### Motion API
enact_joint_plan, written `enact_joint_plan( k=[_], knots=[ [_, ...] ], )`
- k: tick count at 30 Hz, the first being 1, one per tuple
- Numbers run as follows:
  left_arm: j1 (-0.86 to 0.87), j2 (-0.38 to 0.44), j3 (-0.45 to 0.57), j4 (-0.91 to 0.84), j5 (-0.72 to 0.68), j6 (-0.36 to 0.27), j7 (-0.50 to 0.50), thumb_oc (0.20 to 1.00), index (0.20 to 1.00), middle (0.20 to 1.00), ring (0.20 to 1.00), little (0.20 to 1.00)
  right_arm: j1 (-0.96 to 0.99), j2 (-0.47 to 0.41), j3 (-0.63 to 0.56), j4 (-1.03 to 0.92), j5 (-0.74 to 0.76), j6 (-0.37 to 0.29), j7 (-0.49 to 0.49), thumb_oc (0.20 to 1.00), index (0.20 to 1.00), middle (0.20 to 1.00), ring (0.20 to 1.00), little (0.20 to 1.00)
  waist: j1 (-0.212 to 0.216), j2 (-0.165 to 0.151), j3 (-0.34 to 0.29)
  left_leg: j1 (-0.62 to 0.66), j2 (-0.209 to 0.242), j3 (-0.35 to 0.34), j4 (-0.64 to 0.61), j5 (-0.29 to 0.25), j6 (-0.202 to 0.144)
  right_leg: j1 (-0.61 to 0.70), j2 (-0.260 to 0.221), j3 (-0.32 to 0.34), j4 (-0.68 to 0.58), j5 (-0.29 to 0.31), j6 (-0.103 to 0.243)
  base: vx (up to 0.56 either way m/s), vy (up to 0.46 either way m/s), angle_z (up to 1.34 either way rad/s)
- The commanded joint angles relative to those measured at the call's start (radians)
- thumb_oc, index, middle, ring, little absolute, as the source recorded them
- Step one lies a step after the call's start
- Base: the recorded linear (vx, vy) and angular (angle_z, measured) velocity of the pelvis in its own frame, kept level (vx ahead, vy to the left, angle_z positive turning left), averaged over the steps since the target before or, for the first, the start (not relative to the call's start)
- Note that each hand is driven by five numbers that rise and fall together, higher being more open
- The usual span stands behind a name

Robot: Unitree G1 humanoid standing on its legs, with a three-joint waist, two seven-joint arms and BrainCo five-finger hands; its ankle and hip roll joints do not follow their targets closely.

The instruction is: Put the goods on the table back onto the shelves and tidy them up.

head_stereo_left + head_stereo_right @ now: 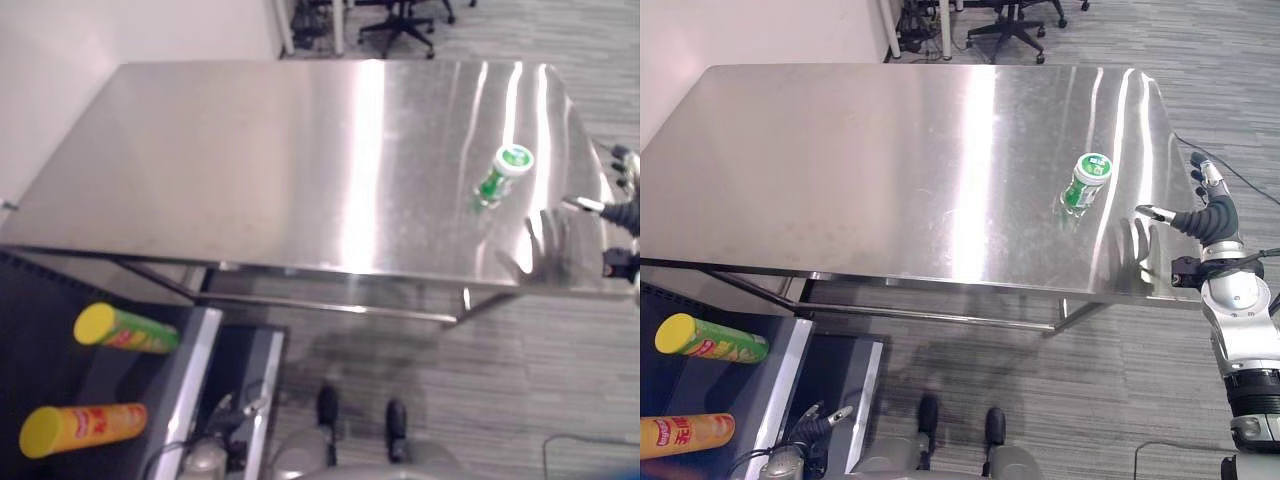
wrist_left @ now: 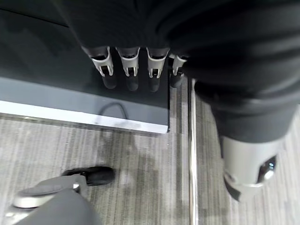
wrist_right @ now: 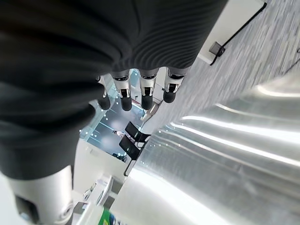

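The green bottle (image 1: 1086, 181) is standing upright on the table (image 1: 890, 170), near the right edge. The right hand (image 1: 1208, 213) is hovering beside that edge, fingers straight and loosely spread, probably lining up to grab. The left hand (image 2: 136, 65) is hanging low, fingers relaxed.

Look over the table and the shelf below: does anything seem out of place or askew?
One green bottle with a white cap stands alone on the steel table, near the open right hand, not yet shelved. On the dark shelf two yellow-lidded tubes, a green one and an orange one, stand upright.
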Motion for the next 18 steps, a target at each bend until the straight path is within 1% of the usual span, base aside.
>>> enact_joint_plan(
  k=[1, 9, 18],
  knots=[
    [0.002, 0.069, -0.044, 0.003, -0.018, -0.022, 0.002, 1.000, 1.000, 1.000, 1.000, 1.000, -0.093, -0.024, 0.033, 0.016, 0.050, -0.042, 0.009, 1.000, 1.000, 1.000, 1.000, 1.000, 0.037, -0.052, -0.033, -0.051, 0.069, 0.002, 0.158, -0.151, -0.075, 0.005, -0.160, -0.024, 0.138, -0.161, 0.178, 0.02, -0.016, 0.10],
    [0.008, 0.064, -0.058, 0.003, -0.044, -0.026, 0.005, 1.000, 1.000, 1.000, 1.000, 1.000, -0.184, -0.019, 0.123, 0.093, 0.061, -0.032, 0.018, 1.000, 1.000, 1.000, 1.000, 1.000, 0.066, -0.058, -0.025, -0.056, 0.066, -0.017, 0.149, -0.142, -0.078, 0.009, -0.159, -0.041, 0.138, -0.163, 0.178, 0.02, -0.019, 0.10],
    [0.023, 0.058, -0.057, 0.009, -0.053, -0.025, 0.006, 1.000, 1.000, 1.000, 1.000, 1.000, -0.208, -0.017, 0.166, 0.115, 0.049, -0.025, 0.031, 1.000, 1.000, 1.000, 1.000, 1.000, 0.090, -0.062, -0.021, -0.062, 0.062, -0.036, 0.145, -0.138, -0.080, 0.014, -0.161, -0.056, 0.143, -0.167, 0.178, 0.02, -0.015, 0.09]
  ],
)
